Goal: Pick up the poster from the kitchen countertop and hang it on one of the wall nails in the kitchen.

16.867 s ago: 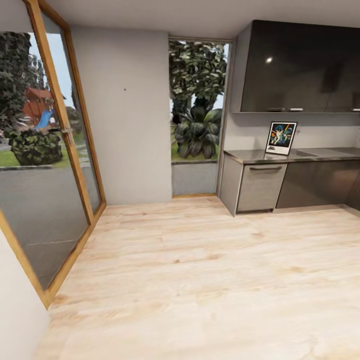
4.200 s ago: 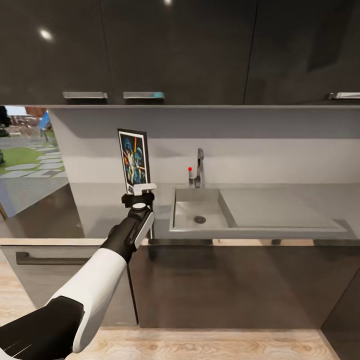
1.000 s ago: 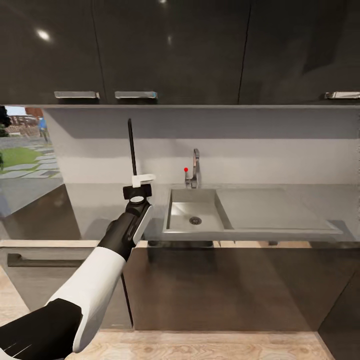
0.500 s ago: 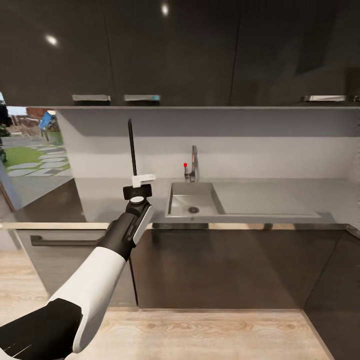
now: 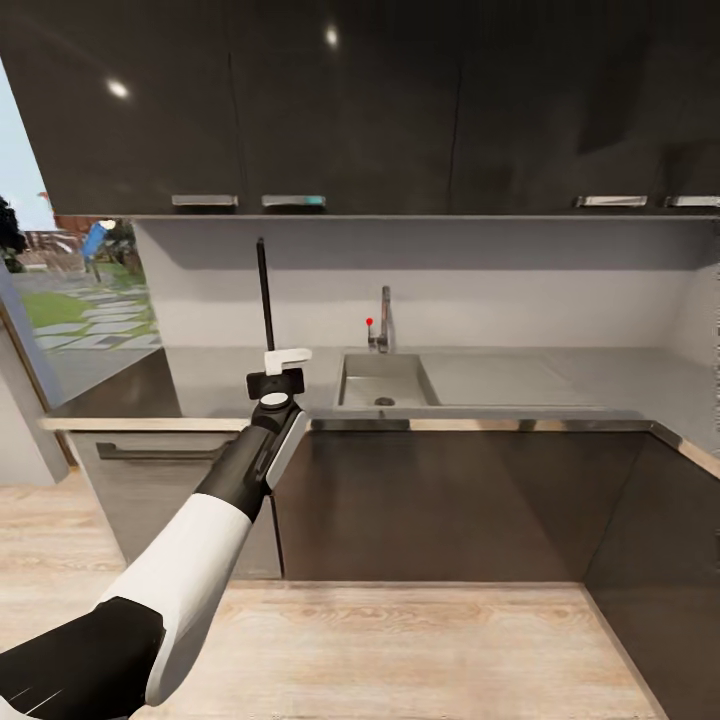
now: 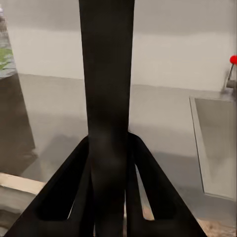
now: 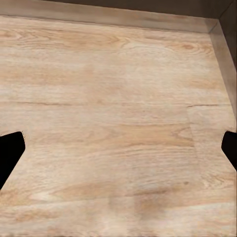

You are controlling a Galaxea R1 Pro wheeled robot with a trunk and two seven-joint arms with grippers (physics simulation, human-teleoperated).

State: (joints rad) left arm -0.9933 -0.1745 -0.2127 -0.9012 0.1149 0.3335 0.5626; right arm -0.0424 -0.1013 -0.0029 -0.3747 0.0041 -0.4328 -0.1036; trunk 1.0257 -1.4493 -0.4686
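My left gripper [image 5: 272, 358] is shut on the lower end of the poster [image 5: 262, 295], which stands upright and edge-on to the head camera as a thin black line. In the left wrist view the poster [image 6: 106, 89] is a broad black band between the dark fingers [image 6: 64, 192]. Beyond it lies the grey kitchen countertop [image 5: 530, 375] with its sink [image 5: 380, 382] and chrome tap [image 5: 384, 318] with a red knob. My right gripper [image 7: 118, 148] is open over the wooden floor [image 7: 118, 98]. The wall nail is out of view.
Dark glossy wall cabinets [image 5: 400, 100] hang over the counter. Dark base cabinets [image 5: 450, 500] and a handled drawer front [image 5: 160, 455] stand below it. The counter turns a corner at the right [image 5: 690, 445]. A window [image 5: 70, 300] is at the left, wooden floor [image 5: 400, 650] in front.
The whole view has shifted: the camera has drawn back from the counter, so more floor and cabinet fronts show. The poster stays edge-on in my left gripper.
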